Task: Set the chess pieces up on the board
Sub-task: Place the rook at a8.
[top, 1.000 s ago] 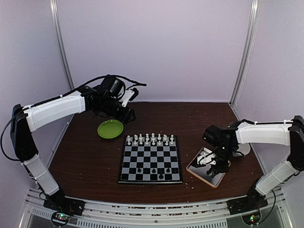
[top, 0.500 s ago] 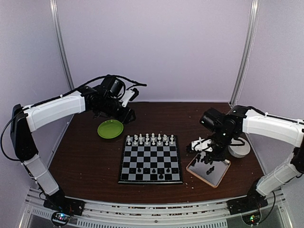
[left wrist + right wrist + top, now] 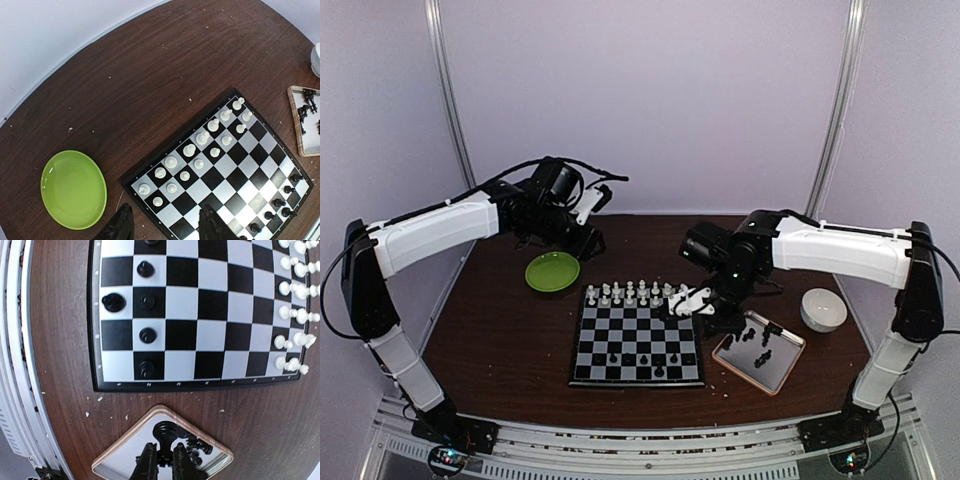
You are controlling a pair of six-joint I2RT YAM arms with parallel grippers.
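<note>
The right pincer (image 3: pixel 692 302), clamped on a black piece (image 3: pixel 163 440), hovers at the board's (image 3: pixel 638 340) two o'clock corner; the left pincer (image 3: pixel 165 212), spread apart, hangs at ten o'clock.

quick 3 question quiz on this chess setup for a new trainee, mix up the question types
1. True or false: the white pieces stand on the far rows of the board, away from the arm bases.
2. Where do the spare black pieces lie? A) green plate B) tray C) white bowl
3. Fill in: the left gripper is ____, with nothing between its fingers.

Key: 1 true; 2 B; 3 open
</note>
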